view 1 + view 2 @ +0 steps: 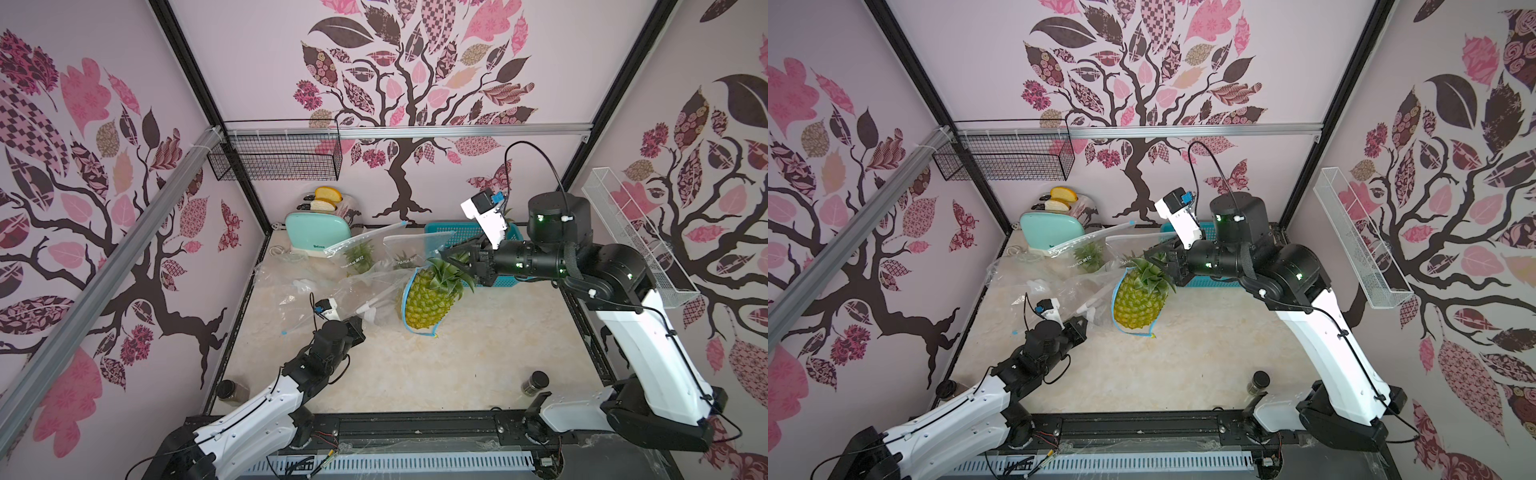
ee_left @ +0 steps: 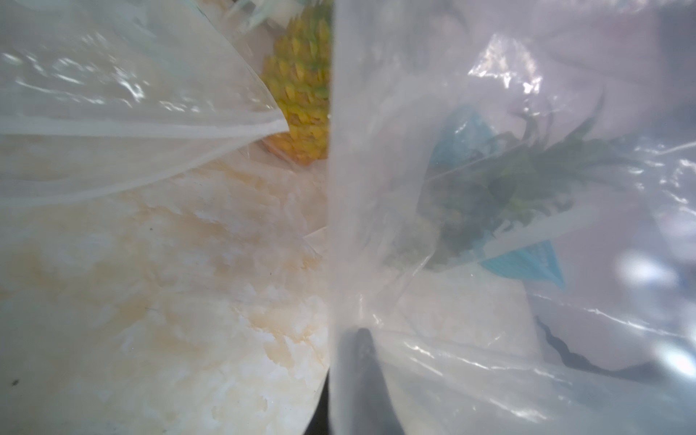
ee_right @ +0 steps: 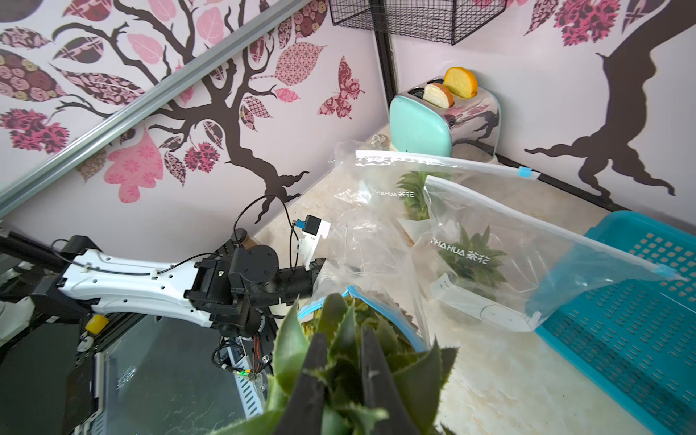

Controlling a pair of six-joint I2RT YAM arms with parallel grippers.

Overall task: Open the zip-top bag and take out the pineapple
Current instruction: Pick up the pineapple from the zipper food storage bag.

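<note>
Gripping the leafy crown, the right end effector [image 1: 451, 259] has its fingers [image 3: 312, 380] clamped either side of the leaves, and the pineapple [image 1: 428, 299] leans tilted at the mouth of the bag [image 1: 374, 309]. The blue zip rim [image 1: 419, 331] curves round the fruit's left side and under its base, and on the right the yellow body is clear of plastic. The left end effector [image 1: 357, 326] is pinched shut on the bag's crumpled film, with a finger [image 2: 361, 357] showing through it. It's tight at the back: two more bags [image 1: 361, 249] lean by the toaster [image 1: 316, 232], and the basket [image 1: 442, 227] sits just behind the right wrist. Bare surface [image 1: 436, 374] opens wide toward the front, with a jar [image 1: 536, 382] near the right arm's base.
</note>
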